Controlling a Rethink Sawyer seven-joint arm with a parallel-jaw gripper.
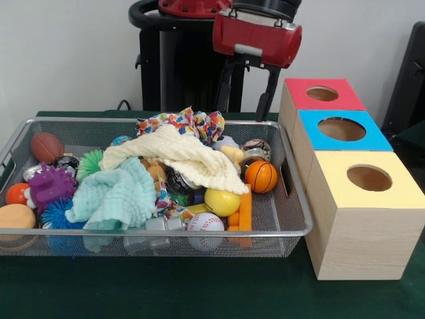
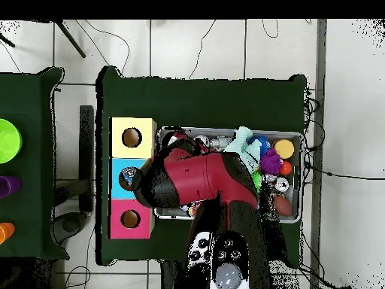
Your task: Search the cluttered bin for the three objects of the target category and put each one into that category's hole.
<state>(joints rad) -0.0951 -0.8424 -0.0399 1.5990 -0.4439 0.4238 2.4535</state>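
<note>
No writing or brand can be read on anything. The wire-mesh bin (image 1: 295,199) sits on a dark green table (image 1: 166,292), its right rim just beside a row of three wooden boxes: red top (image 1: 322,94) farthest, blue top (image 1: 342,129) in the middle, yellow top (image 1: 368,178) nearest, each with one round hole. The gripper (image 1: 247,100) hangs above the bin's far right corner, apart from everything below; its two dark fingers (image 1: 268,96) stand spread with nothing between them.

The bin is packed nearly edge to edge. A cream waffle cloth (image 1: 182,156) and a mint cloth (image 1: 116,196) drape over the middle, a patterned cloth (image 1: 182,123) bunches at the far rim. Round balls lie exposed on the right: a small basketball (image 1: 261,177), a smooth yellow ball (image 1: 222,202), a stitched baseball (image 1: 205,224). A brown football (image 1: 46,146) sits far left. A purple spiky toy (image 1: 50,186) and an orange block (image 1: 244,212) lie among them. Bare mesh shows along the right side and the far wall.
</note>
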